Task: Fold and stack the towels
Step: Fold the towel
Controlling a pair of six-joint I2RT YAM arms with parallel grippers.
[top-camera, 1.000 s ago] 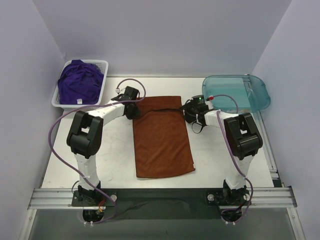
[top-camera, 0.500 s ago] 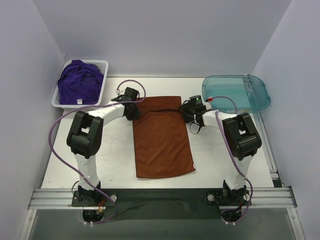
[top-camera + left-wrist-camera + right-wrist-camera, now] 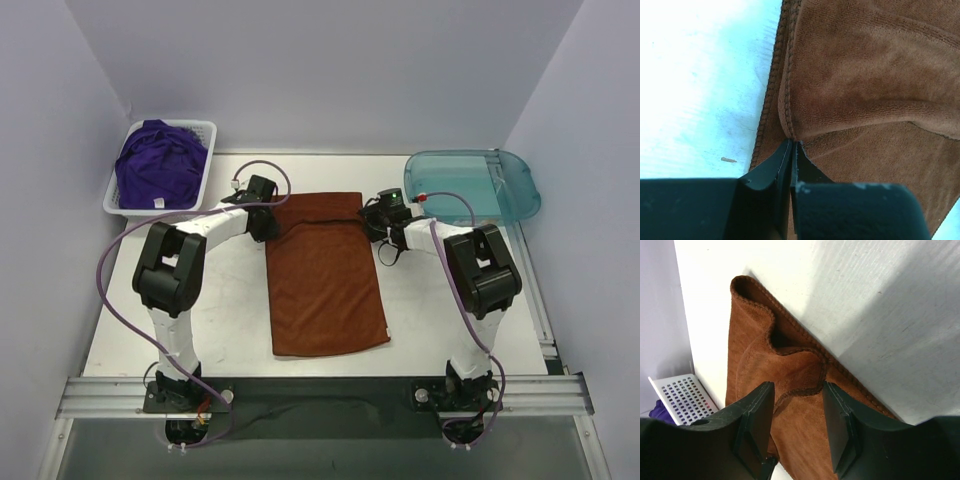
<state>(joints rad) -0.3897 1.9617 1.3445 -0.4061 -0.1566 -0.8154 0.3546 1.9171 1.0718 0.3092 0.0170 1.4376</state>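
The rust-orange towel (image 3: 325, 290) lies flat and lengthwise in the middle of the table, its far end slightly rumpled. My left gripper (image 3: 268, 218) sits at its far left edge. In the left wrist view the left gripper (image 3: 791, 145) is shut on the stitched hem of the towel (image 3: 865, 75). My right gripper (image 3: 375, 218) is at the far right corner. In the right wrist view the right gripper (image 3: 797, 400) is open, its jaws astride a curled-over corner of the towel (image 3: 795, 365). Purple towels (image 3: 160, 165) lie heaped in the basket.
The white slotted basket (image 3: 190, 123) stands at the back left; its corner (image 3: 682, 395) shows in the right wrist view. A translucent teal tray (image 3: 470, 190) sits at the back right. Bare white table (image 3: 450, 320) lies on both sides of the orange towel. Walls close in on three sides.
My right gripper has edged left onto the towel's far right corner and its jaws have narrowed a little. The left arm and the towel have stayed put.
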